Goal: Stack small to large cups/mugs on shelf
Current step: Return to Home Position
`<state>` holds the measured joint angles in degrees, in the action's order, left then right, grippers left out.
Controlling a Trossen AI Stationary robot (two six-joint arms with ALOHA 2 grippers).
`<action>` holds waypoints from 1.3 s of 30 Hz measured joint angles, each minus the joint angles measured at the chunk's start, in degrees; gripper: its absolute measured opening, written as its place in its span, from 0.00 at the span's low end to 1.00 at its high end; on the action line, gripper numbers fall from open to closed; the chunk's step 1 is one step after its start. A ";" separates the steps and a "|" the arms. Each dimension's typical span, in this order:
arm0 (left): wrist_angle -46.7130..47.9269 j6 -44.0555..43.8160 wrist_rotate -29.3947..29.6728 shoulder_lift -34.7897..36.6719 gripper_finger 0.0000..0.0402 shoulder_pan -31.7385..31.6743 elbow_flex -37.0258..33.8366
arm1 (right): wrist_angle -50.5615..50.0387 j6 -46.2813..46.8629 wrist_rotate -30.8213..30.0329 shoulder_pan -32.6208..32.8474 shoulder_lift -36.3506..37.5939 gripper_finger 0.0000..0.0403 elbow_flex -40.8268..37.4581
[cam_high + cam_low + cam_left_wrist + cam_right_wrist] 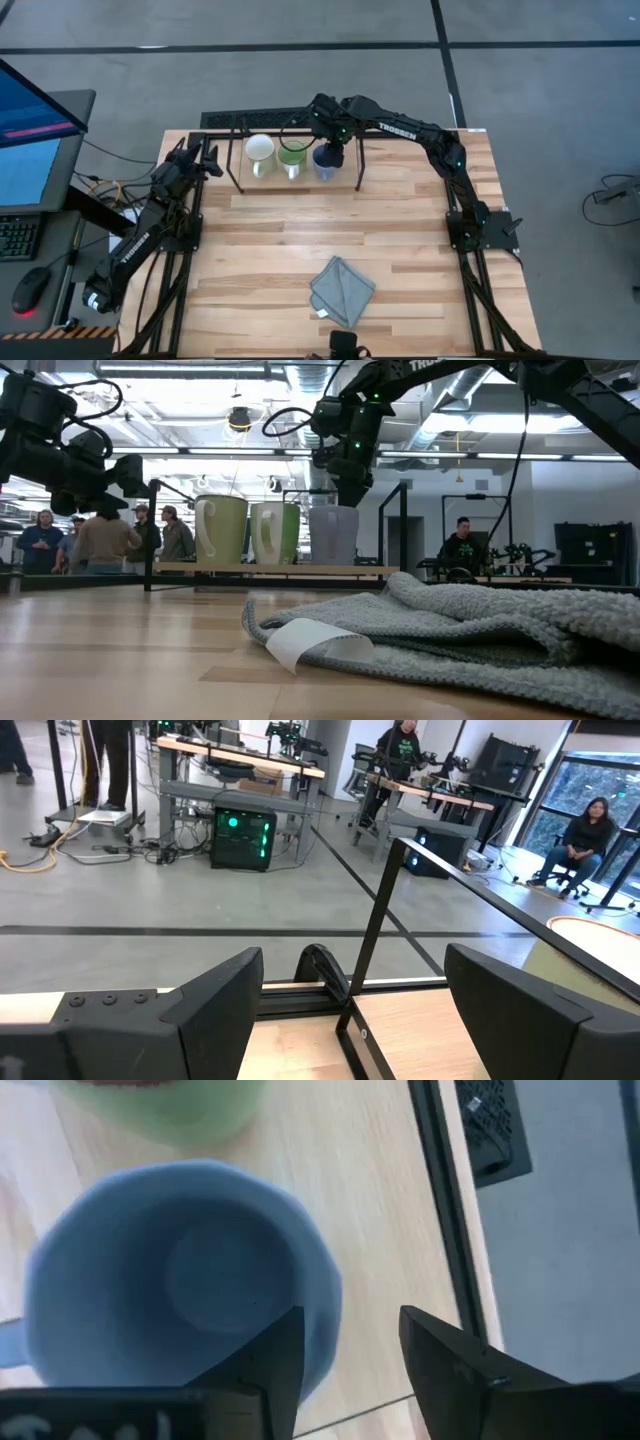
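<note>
Three mugs stand upright in a row on the low shelf (360,168) at the table's far side: a white one (260,150), a green-lined one (293,156) and a blue-grey one (322,165). In the low view they rest by their bottoms on the shelf's board (260,570). My right gripper (350,1355) is open, pointing down over the blue-grey mug (180,1280), one finger over its inside and one outside its wall. My left gripper (350,1020) is open and empty at the table's left edge (208,160), left of the shelf. My right gripper stands open from above astride the blue-grey mug's rim (325,1305), on the side away from the handle. Whether a finger touches the wall, I cannot tell. The mug stands upright on the shelf board.
A folded grey cloth (342,290) with a white tag (300,645) lies near the table's front edge. The shelf's black posts (403,525) stand close beside the mugs. People and workbenches show in the room beyond the table.
</note>
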<state>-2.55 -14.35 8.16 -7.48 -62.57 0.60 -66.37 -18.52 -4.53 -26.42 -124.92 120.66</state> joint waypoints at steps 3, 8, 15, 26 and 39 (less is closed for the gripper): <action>0.01 0.00 -0.01 0.00 0.76 0.00 -0.01 | -0.76 -1.23 -0.48 0.14 0.00 0.47 0.05; 0.00 0.00 -0.02 0.02 0.76 0.00 0.00 | -2.83 -1.40 -0.48 0.18 0.13 0.45 1.89; 0.02 0.00 -0.02 0.00 0.76 0.00 0.00 | -4.82 -1.38 -0.46 0.21 0.11 0.44 6.12; 0.02 0.11 -0.04 0.00 0.76 0.00 0.00 | -6.04 -2.03 -0.52 1.87 1.75 0.44 13.51; 0.02 0.16 -0.04 0.00 0.76 0.00 0.00 | -5.59 -1.03 -0.22 0.85 17.77 0.44 13.49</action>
<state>-2.52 -14.20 8.12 -7.48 -62.57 0.60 -71.96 -19.55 -4.76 -25.57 -107.16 134.15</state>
